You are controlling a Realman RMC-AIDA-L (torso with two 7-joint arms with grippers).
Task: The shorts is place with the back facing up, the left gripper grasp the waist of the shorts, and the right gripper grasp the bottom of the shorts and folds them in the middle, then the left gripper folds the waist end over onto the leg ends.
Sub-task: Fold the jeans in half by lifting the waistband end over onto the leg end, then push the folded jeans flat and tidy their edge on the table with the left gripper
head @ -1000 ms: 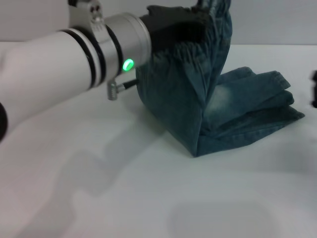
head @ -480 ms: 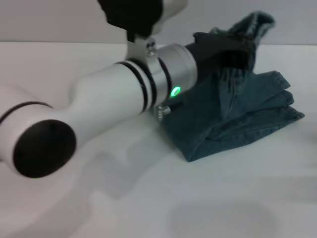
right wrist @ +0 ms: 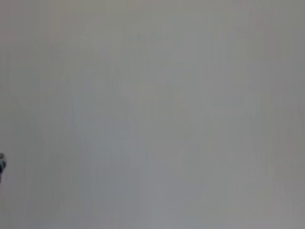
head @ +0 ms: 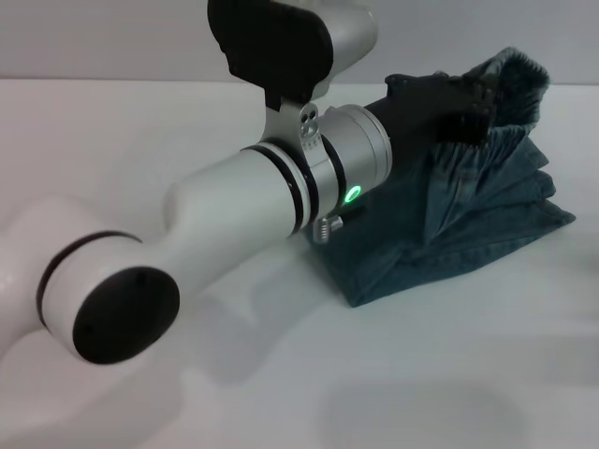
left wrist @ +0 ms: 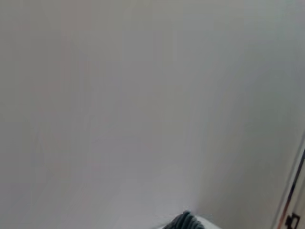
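The left gripper (head: 465,105) is clamped on the waist of the shorts (head: 510,79), its black fingers (head: 473,120) pinching the ruffled elastic band and holding it raised off the bench (head: 281,393). Seen from the head, the gripper sits at about two o'clock in the picture, with the silver wrist ring and its green light (head: 352,195) just behind it toward eight o'clock, and the thick white arm (head: 225,224) running on down toward the lower left corner. The waist end curls up and over at the gripper, its puckered edge standing highest at roughly one o'clock.

Below and around the gripper, the shorts (head: 468,234) slope down from the lifted band to a folded stack lying flat on the bench. The fold line of the denim points toward six o'clock, near the middle of the view, and the layered leg ends (head: 552,210) fan out toward three o'clock, touching the bench. The raised waist hangs above those layers, not laid flat on them.

In the left wrist view only a small dark ruffled bit of the shorts (left wrist: 186,222) shows at six o'clock against a pale wall. The right gripper is out of sight in every view.
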